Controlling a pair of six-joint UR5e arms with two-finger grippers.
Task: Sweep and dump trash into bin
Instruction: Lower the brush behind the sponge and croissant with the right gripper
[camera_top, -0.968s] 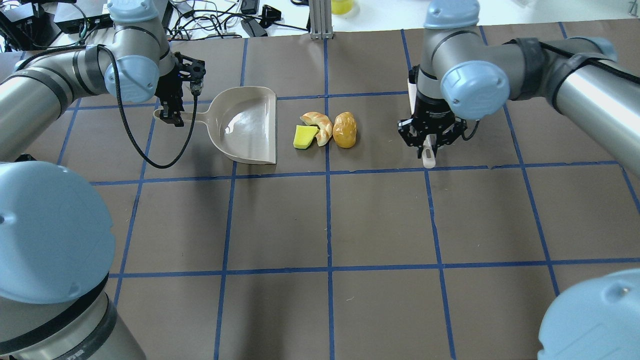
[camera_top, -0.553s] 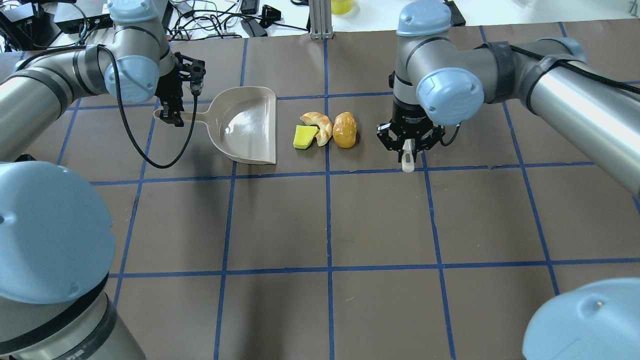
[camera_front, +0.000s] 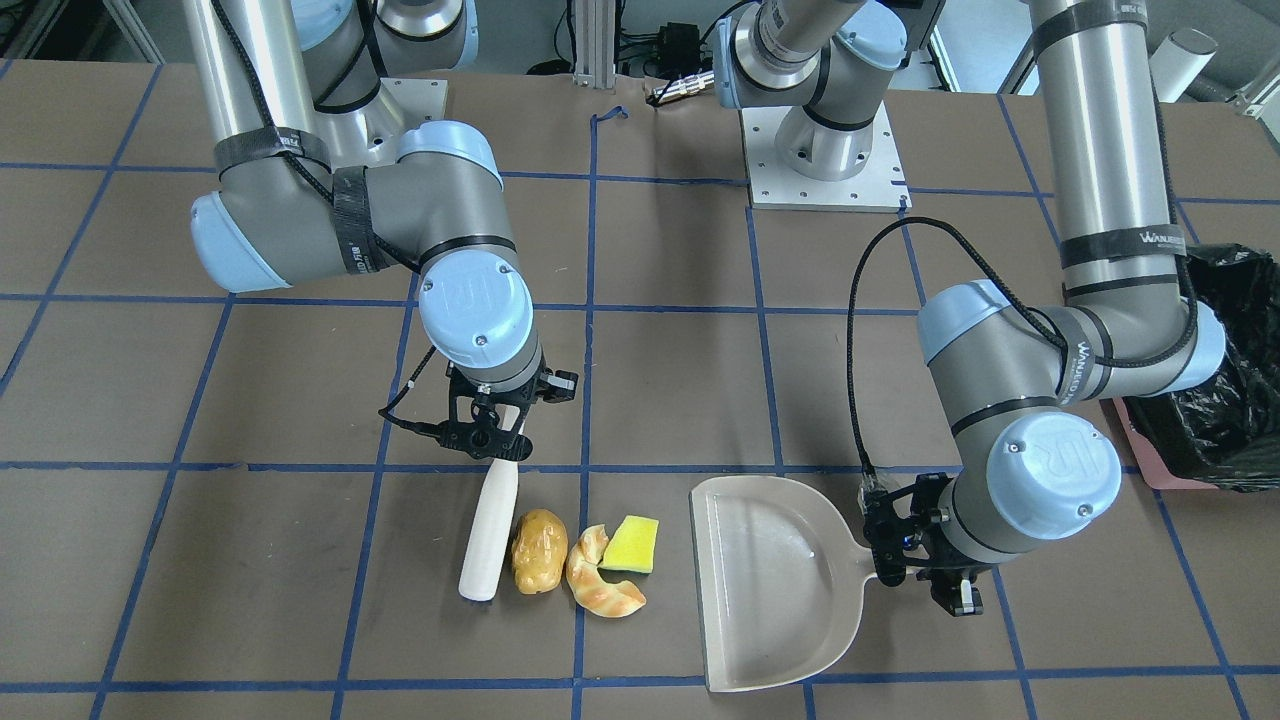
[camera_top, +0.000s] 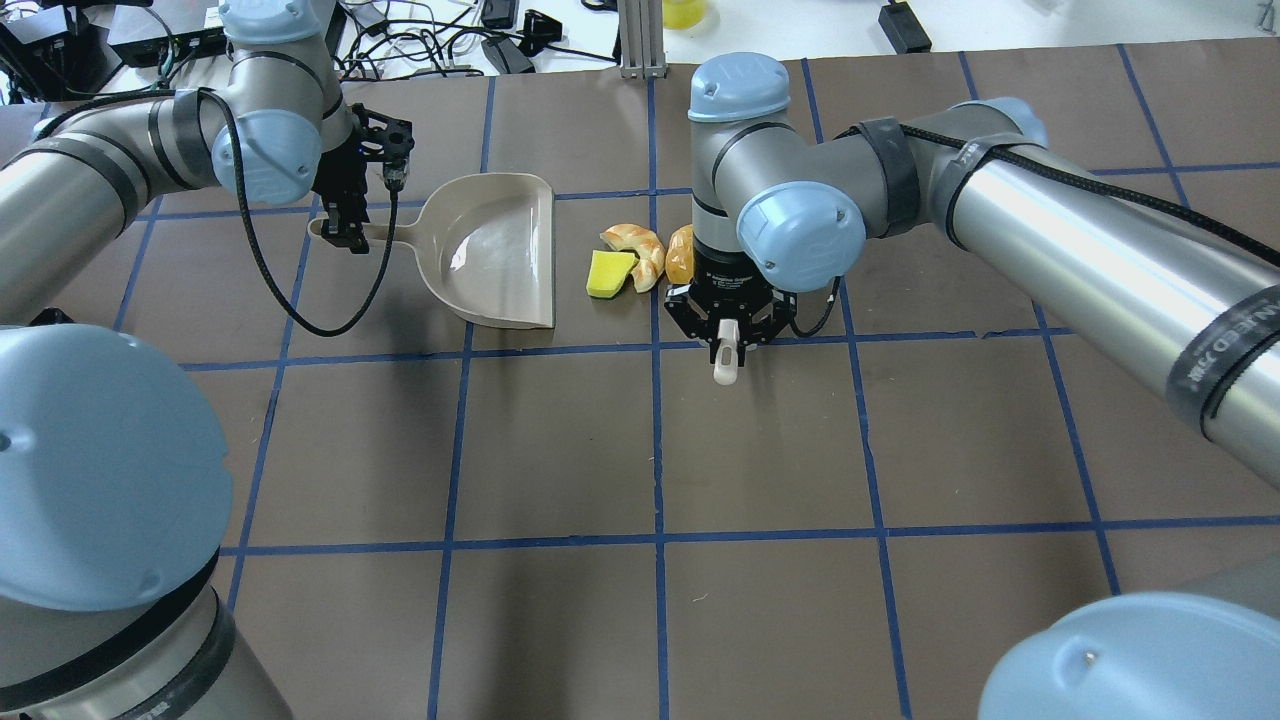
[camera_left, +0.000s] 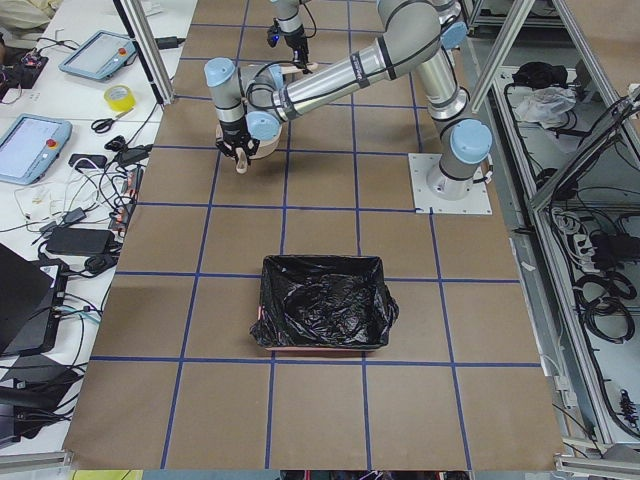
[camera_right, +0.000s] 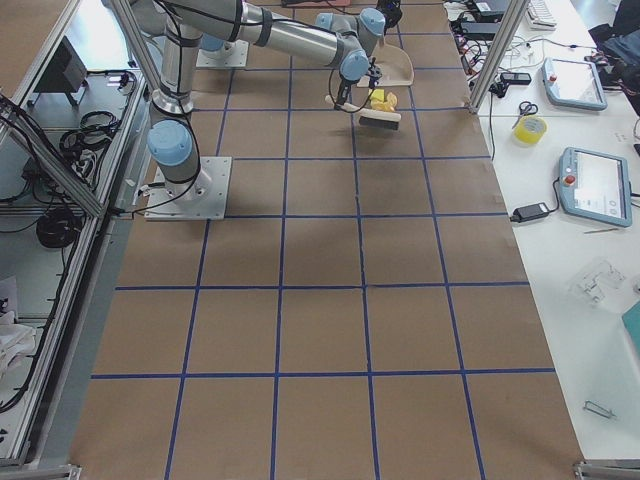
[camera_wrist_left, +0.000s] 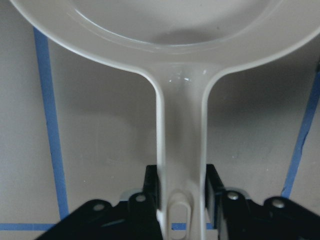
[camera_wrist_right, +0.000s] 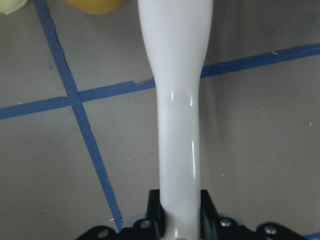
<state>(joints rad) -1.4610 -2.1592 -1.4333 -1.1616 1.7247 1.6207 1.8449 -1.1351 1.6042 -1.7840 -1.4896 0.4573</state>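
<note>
The potato, croissant and yellow-green sponge lie in a row on the table, next to the mouth of the beige dustpan. My right gripper is shut on the handle of the beige brush. The brush lies right beside the potato, on the side away from the dustpan; its bristles are hidden. My left gripper is shut on the dustpan handle. The pink bin with its black bag stands far off on my left side.
The bin's edge shows at the front-facing view's right, behind my left arm's elbow. Cables and devices lie beyond the table's far edge. Blue tape lines grid the brown table.
My right arm has moved left with the brush, from well clear of the trash to right beside the potato. The left arm, the dustpan and the trash have not moved.
</note>
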